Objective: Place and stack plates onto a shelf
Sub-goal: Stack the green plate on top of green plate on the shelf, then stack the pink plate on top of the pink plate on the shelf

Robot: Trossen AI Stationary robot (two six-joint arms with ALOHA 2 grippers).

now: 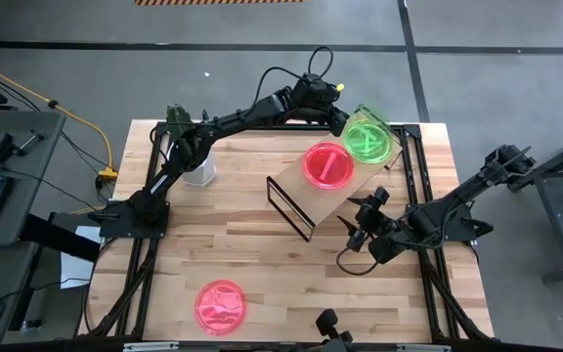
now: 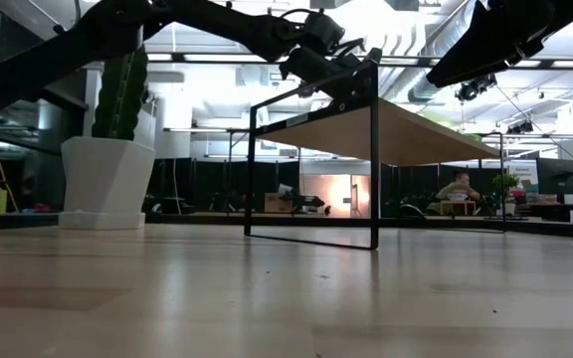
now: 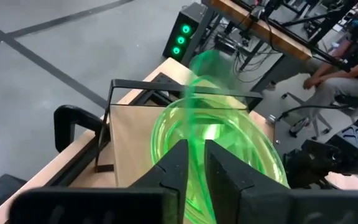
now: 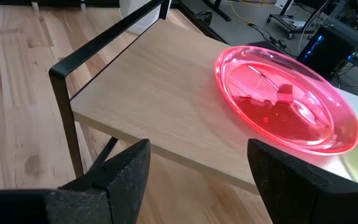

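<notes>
A translucent pink plate (image 1: pixel 221 305) lies flat near the table's front edge. The right gripper (image 1: pixel 362 231) waits with fingers spread wide and empty beside the shelf (image 1: pixel 306 196), whose smooth plywood board runs diagonally. Another pink plate (image 1: pixel 327 164) rests there. At the far end, the left gripper (image 1: pixel 345 114) narrowly pinches the green plates' (image 1: pixel 368 138) rim.

Overhead camera stares straight down on the whole tabletop (image 1: pixel 262 244), shelf (image 1: pixel 306 200) near the far edge. Low camera sits at tabletop level, looking across at that same shelf (image 2: pixel 406 129) and the room behind. Left wrist camera hugs the shelf's green plate (image 3: pixel 229 143); right wrist camera sits close to the pink plate (image 4: pixel 284 99).
</notes>
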